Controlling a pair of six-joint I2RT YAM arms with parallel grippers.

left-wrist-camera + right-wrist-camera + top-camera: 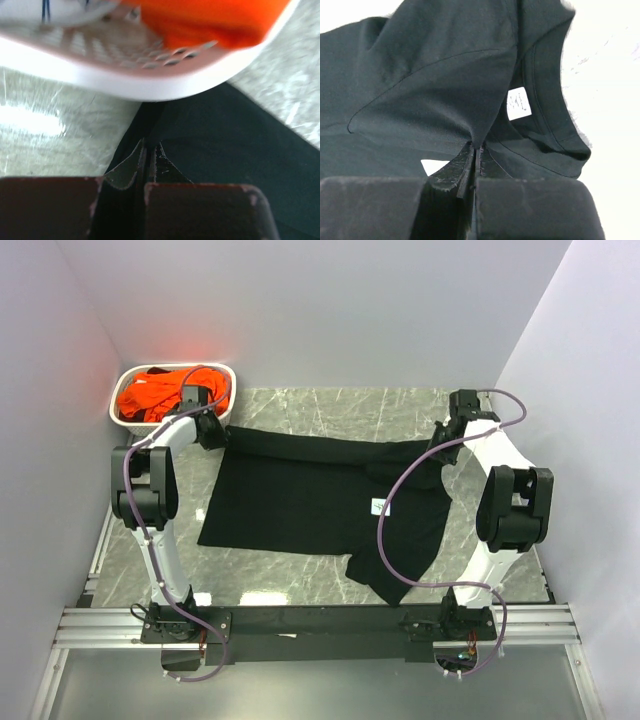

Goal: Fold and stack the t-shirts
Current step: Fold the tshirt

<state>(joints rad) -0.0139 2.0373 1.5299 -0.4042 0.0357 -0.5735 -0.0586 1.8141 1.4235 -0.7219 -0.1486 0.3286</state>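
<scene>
A black t-shirt [300, 505] lies spread across the marble table, one long edge folded over along its far side. My left gripper [213, 430] is shut on its far left corner, right beside the basket; in the left wrist view the jaws [150, 150] pinch black cloth [225, 145]. My right gripper [443, 440] is shut on the far right edge near the collar. In the right wrist view the pinch [478, 146] holds a fold of the black t-shirt [435, 85], with a white neck tag [518, 103] close by. Orange t-shirts [150, 395] fill the basket.
A white latticed basket [225, 373] stands at the far left corner, its rim [150, 90] close over the left gripper. White walls close in on the left, far and right sides. The arms' bases and a black rail run along the near edge.
</scene>
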